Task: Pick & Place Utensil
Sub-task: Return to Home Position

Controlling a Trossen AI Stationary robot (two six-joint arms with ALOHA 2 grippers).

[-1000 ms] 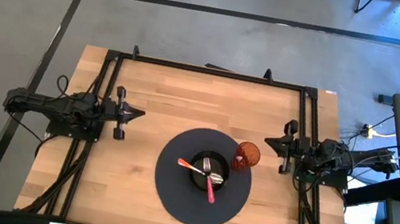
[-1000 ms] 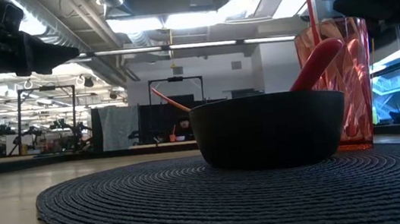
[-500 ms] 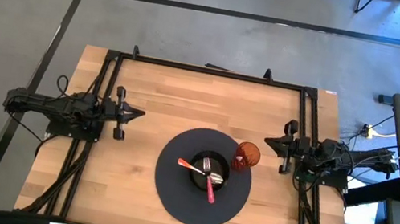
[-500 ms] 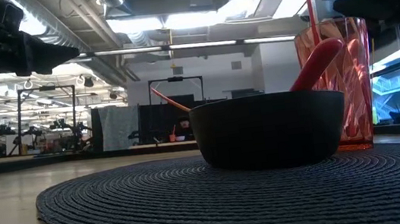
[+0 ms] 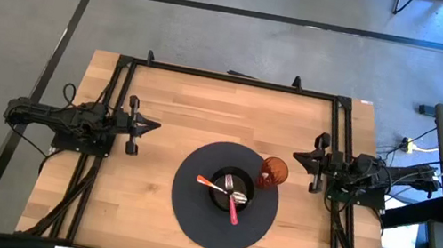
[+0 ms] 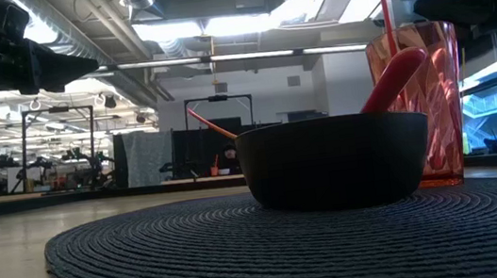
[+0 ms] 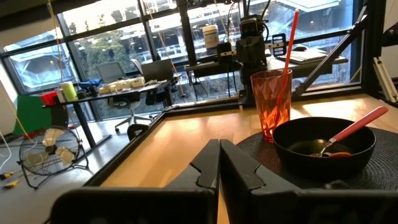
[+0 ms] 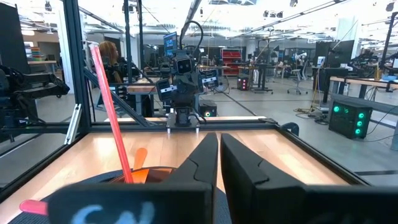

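High view: left end effector and right end effector, both closed, flank the mat bearing bowl and cup.

Right gripper fingers pressed together, nothing between them, pointing across the wooden table at the left arm on the far side. Orange straw leans upright just beside the fingers, with a pink handle end low near it. A person sits in the room beyond the black frame.
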